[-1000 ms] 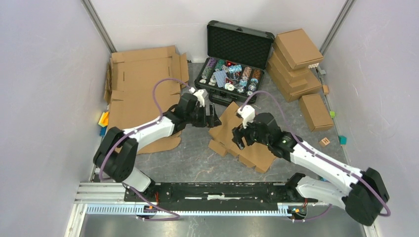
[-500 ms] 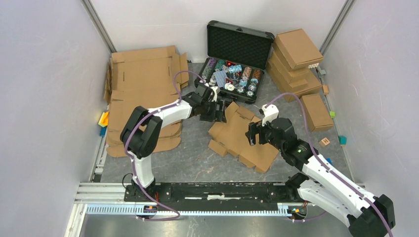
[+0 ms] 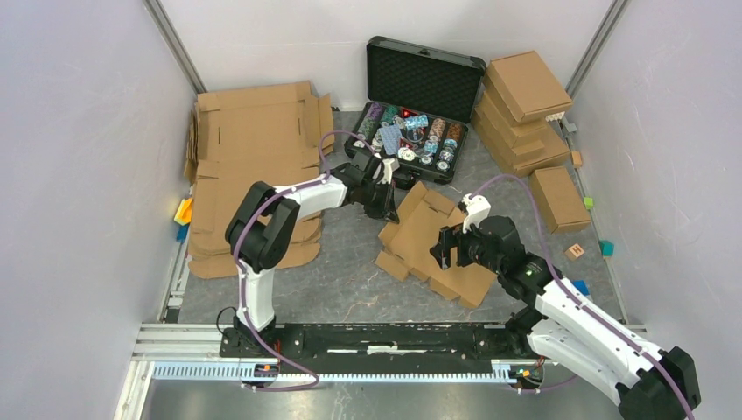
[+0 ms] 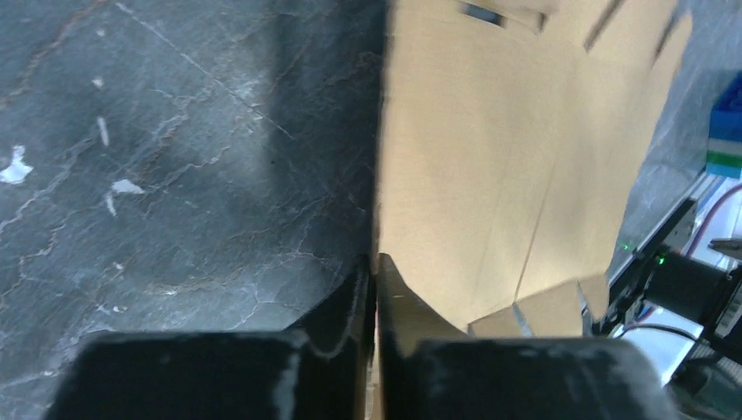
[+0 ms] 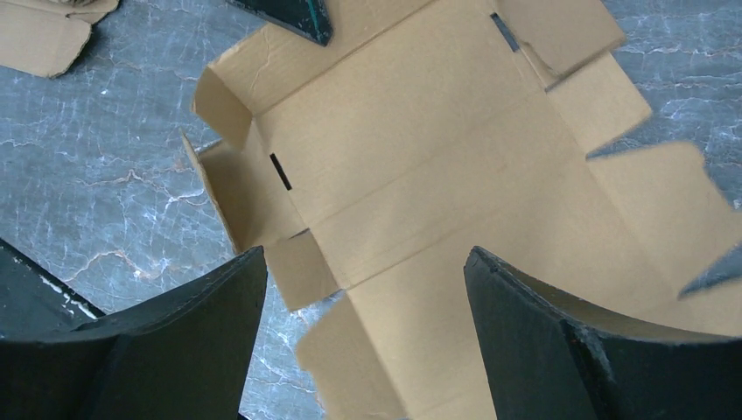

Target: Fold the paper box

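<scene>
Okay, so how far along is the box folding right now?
Barely started. The paper box lies opened out on the table, panels mostly flat, no walls up. In hand: the left jaws pinch one edge of it, the right jaws hang open over its middle. Left to do: raise the walls, tuck the flaps, close it.

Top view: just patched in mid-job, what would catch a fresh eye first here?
The paper box lies unfolded mid-table, flaps spread, with the left gripper pinching its far-left edge and the right gripper open just above it. Behind it stands the open black case full of colourful bits, flanked by large cardboard sheets on the left and closed brown boxes stacked on the right.
</scene>
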